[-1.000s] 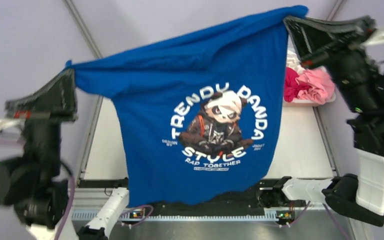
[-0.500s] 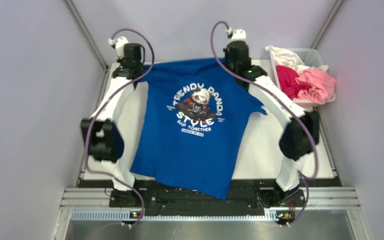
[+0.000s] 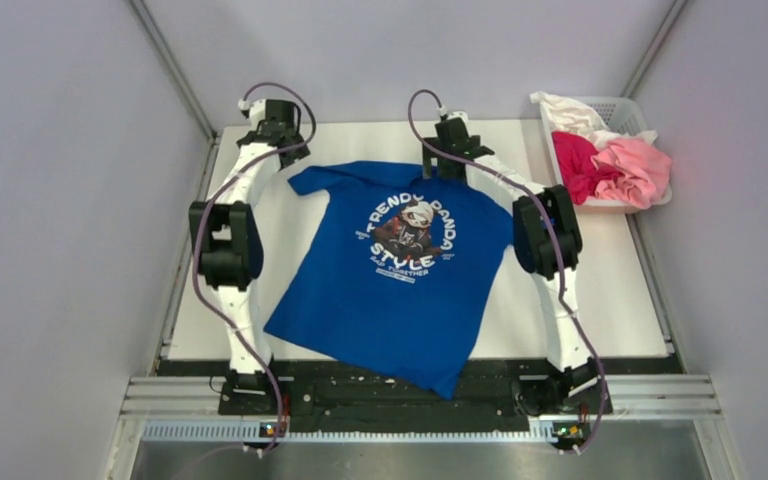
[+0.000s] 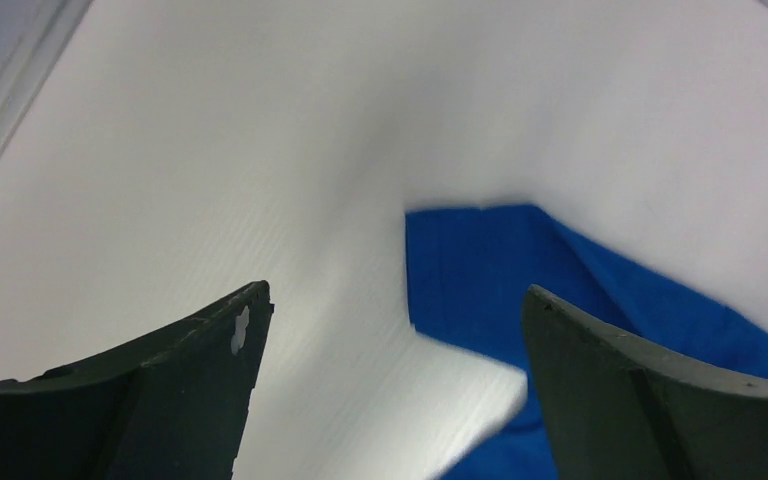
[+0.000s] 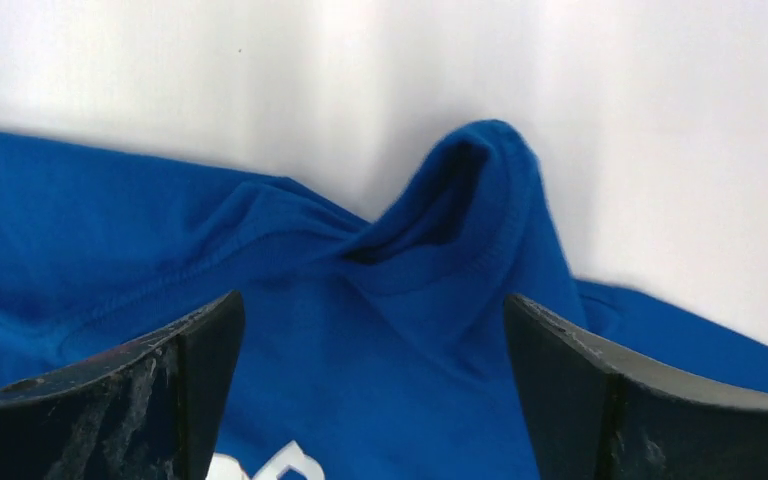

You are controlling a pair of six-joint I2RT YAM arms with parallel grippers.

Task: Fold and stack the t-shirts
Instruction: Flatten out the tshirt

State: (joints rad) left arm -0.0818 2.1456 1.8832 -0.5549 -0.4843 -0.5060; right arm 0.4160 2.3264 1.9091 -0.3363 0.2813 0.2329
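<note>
The royal blue t-shirt (image 3: 390,275) lies spread on the white table (image 3: 580,300), panda print up, collar toward the far side. Its lower hem hangs over the near edge. My left gripper (image 3: 282,140) hovers open just beyond the shirt's left sleeve; in the left wrist view the sleeve (image 4: 480,270) shows past the open gripper (image 4: 397,292), with bare table between the fingers. My right gripper (image 3: 445,163) stands open over the collar; in the right wrist view the bunched collar fold (image 5: 450,200) rises just beyond the open gripper (image 5: 372,300), untouched.
A white lattice basket (image 3: 628,108) sits at the back right corner holding a magenta t-shirt (image 3: 572,160), a pale pink one (image 3: 635,165) and a white one (image 3: 565,108). Grey walls close in on both sides. Both arms arch along the shirt's flanks.
The blue shirt, held up near the camera a second ago, now lies on the table. Both grippers have opened and let go of it.
</note>
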